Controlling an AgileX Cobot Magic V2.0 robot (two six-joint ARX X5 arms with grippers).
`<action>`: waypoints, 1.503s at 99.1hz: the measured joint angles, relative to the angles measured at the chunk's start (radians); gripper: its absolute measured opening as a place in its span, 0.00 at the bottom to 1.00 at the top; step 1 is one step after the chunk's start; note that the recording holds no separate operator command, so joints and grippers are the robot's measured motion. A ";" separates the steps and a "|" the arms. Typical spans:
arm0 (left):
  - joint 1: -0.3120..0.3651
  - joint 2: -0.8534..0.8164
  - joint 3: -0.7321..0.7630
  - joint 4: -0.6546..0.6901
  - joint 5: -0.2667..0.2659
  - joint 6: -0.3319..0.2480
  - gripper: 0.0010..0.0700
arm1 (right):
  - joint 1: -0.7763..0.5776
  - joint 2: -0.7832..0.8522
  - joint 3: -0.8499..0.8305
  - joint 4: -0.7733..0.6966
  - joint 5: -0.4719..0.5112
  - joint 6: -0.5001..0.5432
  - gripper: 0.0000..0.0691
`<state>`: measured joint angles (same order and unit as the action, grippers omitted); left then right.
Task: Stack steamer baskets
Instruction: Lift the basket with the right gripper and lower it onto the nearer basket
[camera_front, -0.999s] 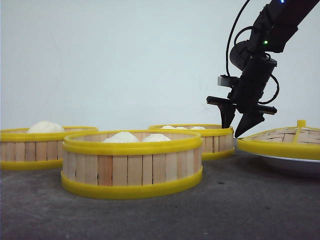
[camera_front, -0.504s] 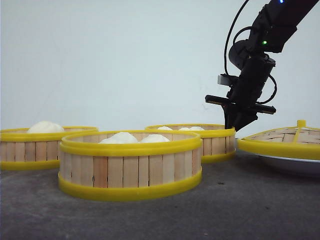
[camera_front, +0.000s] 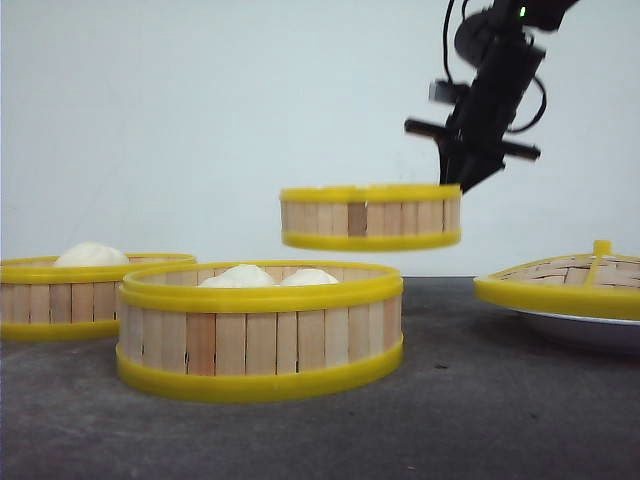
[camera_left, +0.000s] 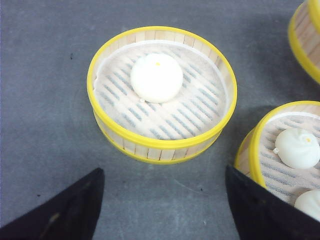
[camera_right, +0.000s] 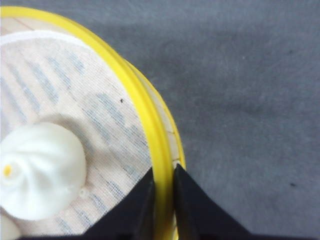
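There are three steamer baskets: one in the air (camera_front: 370, 217), one in the front on the table (camera_front: 260, 330) and one at the left (camera_front: 90, 295). There is one woven lid (camera_front: 565, 280), and one white plate (camera_front: 585, 328) under it. The left basket has one bun (camera_left: 156, 77). The front basket shows two buns (camera_front: 270, 276). One robot arm (camera_front: 490, 90) is visible.

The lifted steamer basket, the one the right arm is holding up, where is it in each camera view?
Front view: lifted steamer basket hangs mid-air, right gripper pinching its right rim.
Left wrist view: cannot tell; baskets at the edges are cropped.
Right wrist view: fills the left side, rim between the fingers.
Shared landmark: dark grey table.
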<state>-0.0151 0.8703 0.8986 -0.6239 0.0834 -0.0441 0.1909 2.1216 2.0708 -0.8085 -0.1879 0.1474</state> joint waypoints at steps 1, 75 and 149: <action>0.000 0.000 0.000 0.000 0.000 0.000 0.66 | 0.000 -0.006 0.000 -0.006 -0.003 -0.005 0.05; 0.000 0.000 0.000 0.000 0.000 0.000 0.66 | 0.085 -0.376 -0.069 -0.291 -0.176 -0.212 0.05; 0.000 0.002 0.000 0.000 0.000 0.000 0.66 | 0.290 -0.459 -0.600 0.159 -0.040 -0.223 0.05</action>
<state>-0.0151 0.8726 0.8986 -0.6239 0.0834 -0.0441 0.4805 1.6630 1.4708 -0.6491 -0.2279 -0.0757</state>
